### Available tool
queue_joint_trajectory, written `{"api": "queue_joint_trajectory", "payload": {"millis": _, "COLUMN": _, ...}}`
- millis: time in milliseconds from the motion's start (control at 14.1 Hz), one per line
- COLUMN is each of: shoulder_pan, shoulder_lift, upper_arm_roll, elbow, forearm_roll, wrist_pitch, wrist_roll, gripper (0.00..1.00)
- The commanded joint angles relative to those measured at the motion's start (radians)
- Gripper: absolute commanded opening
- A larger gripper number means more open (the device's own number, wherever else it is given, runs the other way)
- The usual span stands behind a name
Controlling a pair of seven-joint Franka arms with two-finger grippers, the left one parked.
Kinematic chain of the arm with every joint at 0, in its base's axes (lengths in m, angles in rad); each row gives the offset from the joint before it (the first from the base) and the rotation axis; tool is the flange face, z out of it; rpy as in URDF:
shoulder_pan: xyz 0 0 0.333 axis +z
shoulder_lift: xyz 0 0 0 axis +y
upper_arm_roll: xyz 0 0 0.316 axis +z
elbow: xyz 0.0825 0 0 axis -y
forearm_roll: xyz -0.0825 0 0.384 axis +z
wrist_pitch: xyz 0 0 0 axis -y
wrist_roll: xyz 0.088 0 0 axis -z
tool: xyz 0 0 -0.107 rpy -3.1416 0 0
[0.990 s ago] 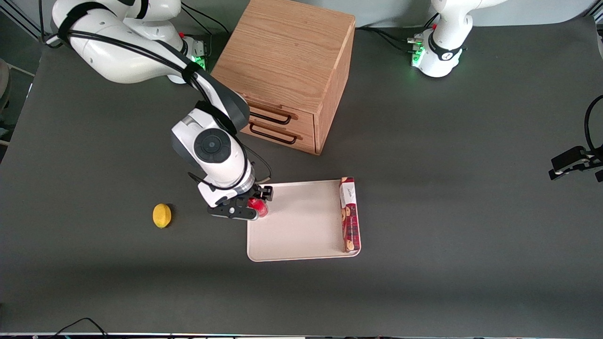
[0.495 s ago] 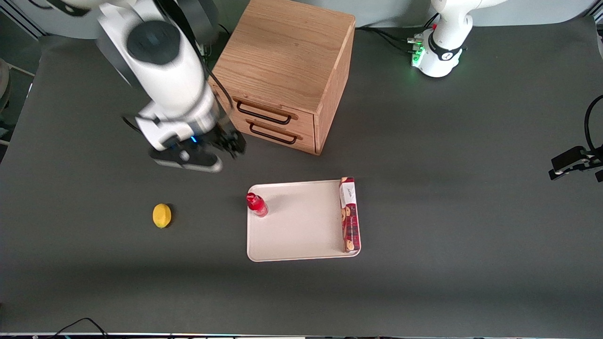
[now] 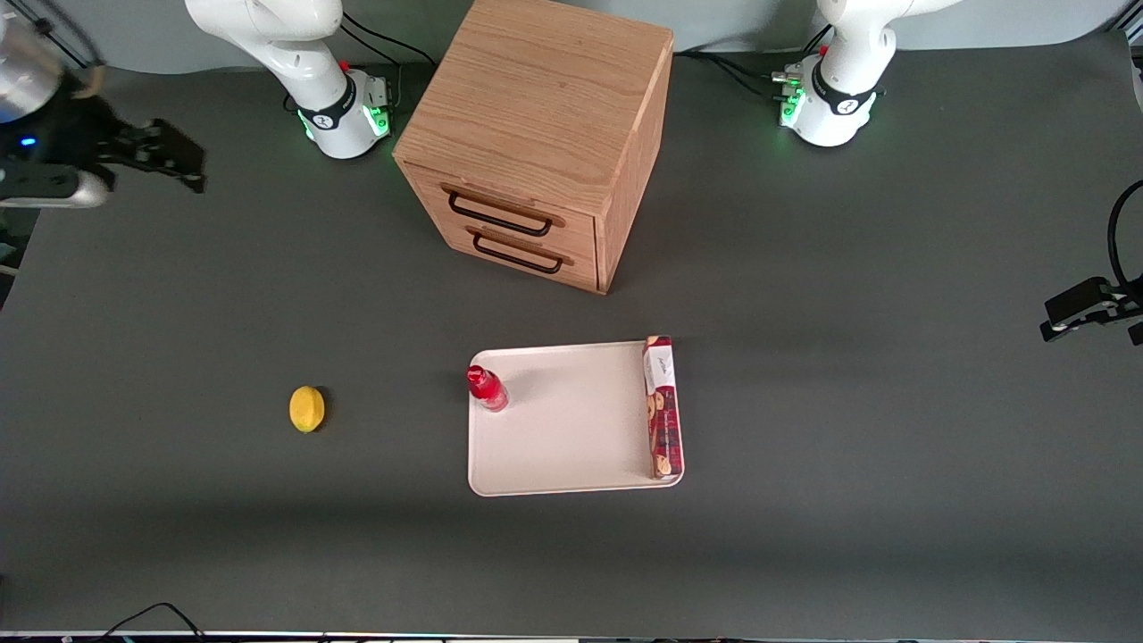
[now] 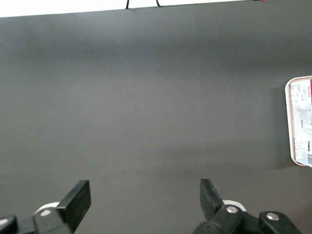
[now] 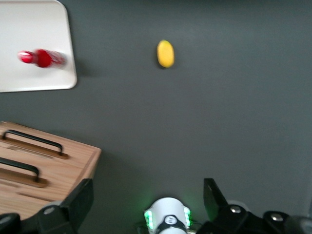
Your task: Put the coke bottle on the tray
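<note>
The coke bottle [image 3: 487,389] is a small red bottle standing upright on the cream-white tray [image 3: 571,438], close to the tray's corner nearest the wooden cabinet and the working arm's end. It also shows in the right wrist view [image 5: 43,58], on the tray [image 5: 29,29]. My right gripper [image 3: 174,156] is raised high at the working arm's end of the table, far from the bottle and farther from the front camera. In the right wrist view the gripper [image 5: 146,200] is open and empty.
A long red biscuit packet [image 3: 663,406] lies on the tray's edge toward the parked arm. A yellow lemon [image 3: 306,409] sits on the table toward the working arm's end. A wooden drawer cabinet [image 3: 536,116] stands farther from the camera than the tray.
The gripper let go of the bottle on the tray, rose, and swung away to the working arm's end of the table. The bottle stays standing on the tray.
</note>
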State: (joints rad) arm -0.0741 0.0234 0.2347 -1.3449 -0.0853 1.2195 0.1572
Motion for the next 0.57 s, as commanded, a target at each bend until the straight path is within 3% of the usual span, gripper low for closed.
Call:
{"api": "queue_joint_trajectory", "payload": {"millis": 0, "shoulder_pan": 0.059, "shoulder_lift": -0.074, "upper_arm_roll": -0.118, "elbow": -0.247, "forearm_roll": 0.024, "wrist_pitch": 0.15, "wrist_roll": -0.054, "gripper": 1.0}}
{"api": "queue_joint_trajectory", "payload": {"millis": 212, "shoulder_pan": 0.106, "shoulder_lift": -0.143, "upper_arm_roll": -0.173, "elbow": -0.401, "forearm_roll": 0.054, "wrist_pitch": 0.293, "wrist_roll": -0.056, "gripper": 1.0}}
{"api": "queue_joint_trajectory", "payload": {"millis": 495, "shoulder_pan": 0.143, "shoulder_lift": -0.082, "upper_arm_roll": -0.183, "elbow": -0.277, "forearm_roll": 0.067, "wrist_pitch": 0.281, "wrist_roll": -0.03, "gripper": 1.0}}
